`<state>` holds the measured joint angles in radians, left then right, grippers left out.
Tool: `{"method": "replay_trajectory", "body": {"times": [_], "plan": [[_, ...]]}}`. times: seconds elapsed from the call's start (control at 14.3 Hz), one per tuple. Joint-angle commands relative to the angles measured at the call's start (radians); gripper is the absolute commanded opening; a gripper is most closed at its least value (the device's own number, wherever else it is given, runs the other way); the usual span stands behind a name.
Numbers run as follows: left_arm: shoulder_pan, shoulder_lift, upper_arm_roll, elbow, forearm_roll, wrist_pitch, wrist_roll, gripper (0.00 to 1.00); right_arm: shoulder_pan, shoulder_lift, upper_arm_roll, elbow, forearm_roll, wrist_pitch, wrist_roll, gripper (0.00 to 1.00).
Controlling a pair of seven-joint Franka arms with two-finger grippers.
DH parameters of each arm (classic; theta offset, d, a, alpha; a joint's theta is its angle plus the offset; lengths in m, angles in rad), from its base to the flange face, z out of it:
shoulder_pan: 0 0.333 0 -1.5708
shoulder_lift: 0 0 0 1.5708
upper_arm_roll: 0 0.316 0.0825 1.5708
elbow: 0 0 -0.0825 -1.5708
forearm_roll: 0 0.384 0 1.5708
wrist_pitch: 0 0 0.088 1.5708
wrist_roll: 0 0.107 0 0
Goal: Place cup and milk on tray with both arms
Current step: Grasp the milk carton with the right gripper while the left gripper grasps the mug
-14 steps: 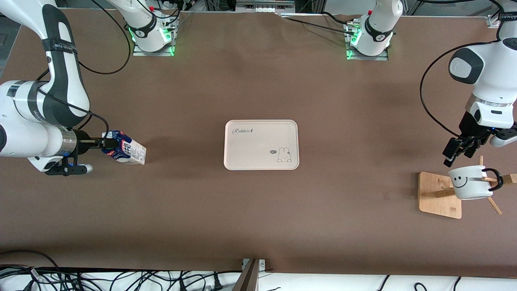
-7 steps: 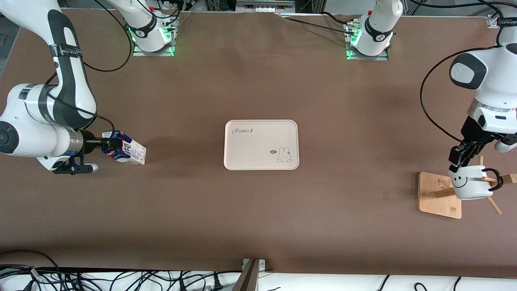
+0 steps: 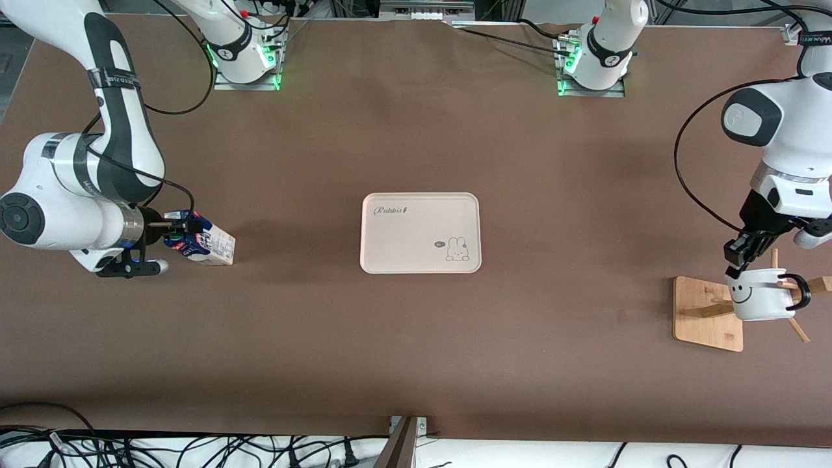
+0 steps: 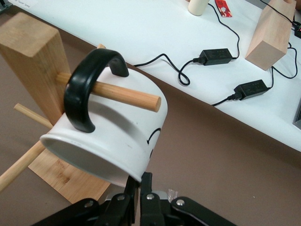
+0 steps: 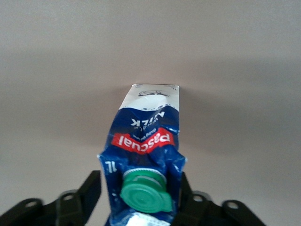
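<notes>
The milk (image 3: 207,244), a small carton with a blue top, sits on the table toward the right arm's end, its top turned to my right gripper (image 3: 186,229). In the right wrist view that gripper (image 5: 138,190) is closing around the dented blue top of the milk (image 5: 146,136), one finger on each side of the green cap (image 5: 143,192). The white smiley cup (image 3: 759,296) hangs by its black handle (image 4: 84,89) on a peg of the wooden rack. My left gripper (image 3: 738,259) (image 4: 139,182) pinches the rim of the cup (image 4: 108,141). The cream tray (image 3: 420,232) lies mid-table.
The wooden rack's base (image 3: 705,315) and post (image 4: 33,61) with several pegs (image 4: 117,94) stand toward the left arm's end. Power bricks and cables (image 4: 216,56) and wooden blocks (image 4: 270,33) lie on a white surface past the table edge.
My left gripper came down from above the cup onto its rim and closed. My right arm shifted slightly toward the milk, its fingers staying at the carton's top.
</notes>
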<state>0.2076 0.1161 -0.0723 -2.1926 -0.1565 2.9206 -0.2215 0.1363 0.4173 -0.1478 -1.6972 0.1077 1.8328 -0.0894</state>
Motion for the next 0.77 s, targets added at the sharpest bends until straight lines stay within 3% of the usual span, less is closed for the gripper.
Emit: {"method": "replay_trajectory", "body": {"times": [0.0, 0.28, 0.7], "plan": [[0.001, 0.007, -0.014, 0.056, -0.025, -0.043, 0.028, 0.0, 0.0, -0.032, 0.005, -0.041, 0.007, 0.005, -0.009, 0.53], [0.001, 0.0, -0.03, 0.062, -0.021, -0.083, 0.025, 0.0, 0.0, -0.028, 0.005, -0.044, 0.007, 0.01, -0.009, 0.46], [0.001, -0.065, -0.087, 0.151, -0.017, -0.366, 0.001, 0.0, 0.0, -0.132, 0.005, -0.042, 0.013, -0.094, -0.009, 0.46]]}}
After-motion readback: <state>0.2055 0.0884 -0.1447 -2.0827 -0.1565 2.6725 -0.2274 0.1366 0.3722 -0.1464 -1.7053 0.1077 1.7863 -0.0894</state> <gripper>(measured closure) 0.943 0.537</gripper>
